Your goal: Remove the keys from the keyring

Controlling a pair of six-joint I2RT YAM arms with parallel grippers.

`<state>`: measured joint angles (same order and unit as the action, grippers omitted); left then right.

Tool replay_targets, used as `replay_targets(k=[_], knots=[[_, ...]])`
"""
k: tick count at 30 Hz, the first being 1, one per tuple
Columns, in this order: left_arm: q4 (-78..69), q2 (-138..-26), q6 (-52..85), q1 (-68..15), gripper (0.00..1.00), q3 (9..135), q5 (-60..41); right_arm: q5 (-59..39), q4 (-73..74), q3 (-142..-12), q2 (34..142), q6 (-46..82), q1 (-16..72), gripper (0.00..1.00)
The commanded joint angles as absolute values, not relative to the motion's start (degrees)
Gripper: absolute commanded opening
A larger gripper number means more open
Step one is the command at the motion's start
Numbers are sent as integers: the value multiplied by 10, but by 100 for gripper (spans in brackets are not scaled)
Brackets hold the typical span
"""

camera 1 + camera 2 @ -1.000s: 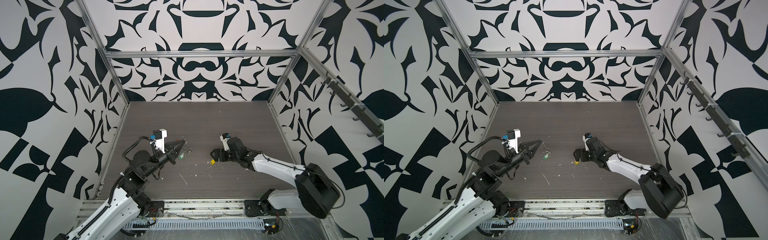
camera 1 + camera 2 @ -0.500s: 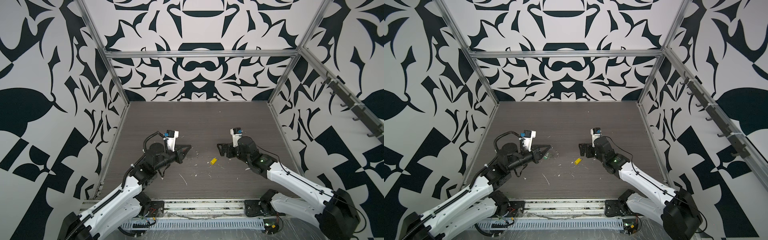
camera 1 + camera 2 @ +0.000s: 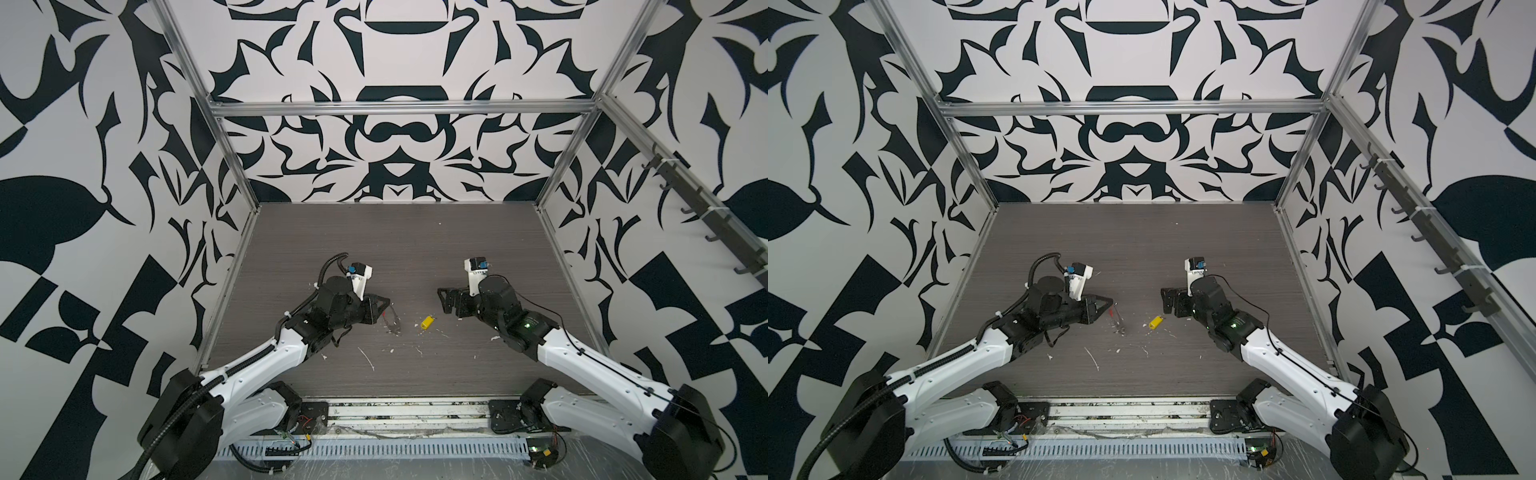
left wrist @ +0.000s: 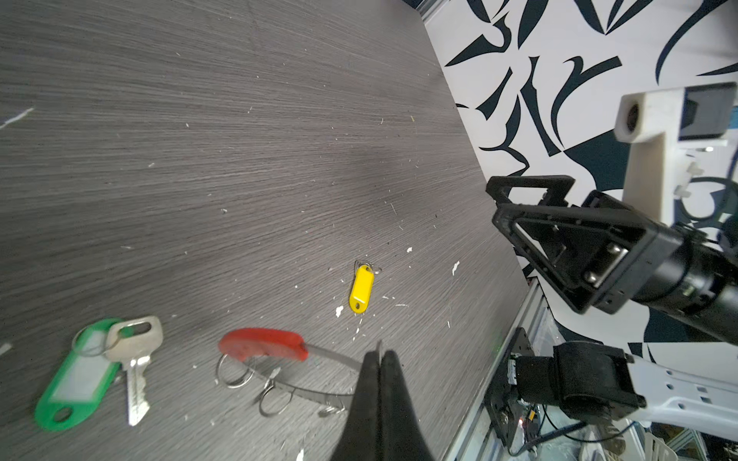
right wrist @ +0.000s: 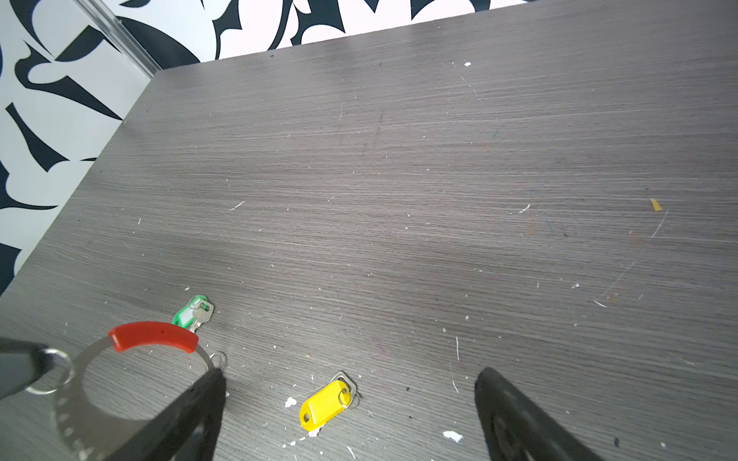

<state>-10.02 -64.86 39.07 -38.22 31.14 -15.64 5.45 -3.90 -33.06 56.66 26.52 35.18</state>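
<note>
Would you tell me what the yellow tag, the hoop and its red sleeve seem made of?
Small yellow oblong tag: likely glossy plastic, showing a highlight. Large thin grey hoop: apparently metal, silvery and reflective. Red curved sleeve: probably plastic or rubber, dull-surfaced.

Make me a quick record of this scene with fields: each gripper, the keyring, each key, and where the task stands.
left gripper: shut, pinching the metal band of the keyring
right gripper: open, holding nothing, above the table near the yellow key
keyring: red sleeve on one arc, small bare rings strung on it
yellow key: flat on the table, apart from the keyring
green key: flat on the table, apart from the keyring
task status: both keys appear to be off the keyring
</note>
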Motion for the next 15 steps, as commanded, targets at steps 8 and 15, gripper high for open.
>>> replay_targets(k=[8, 15], knots=[[-173, -797, 398, -375, 0, 391, -114, 70, -36, -318, 543, 256, 351, 99], [-247, -899, 419, -340, 0, 424, -131, 68, -49, -316, 524, 254, 351, 99]])
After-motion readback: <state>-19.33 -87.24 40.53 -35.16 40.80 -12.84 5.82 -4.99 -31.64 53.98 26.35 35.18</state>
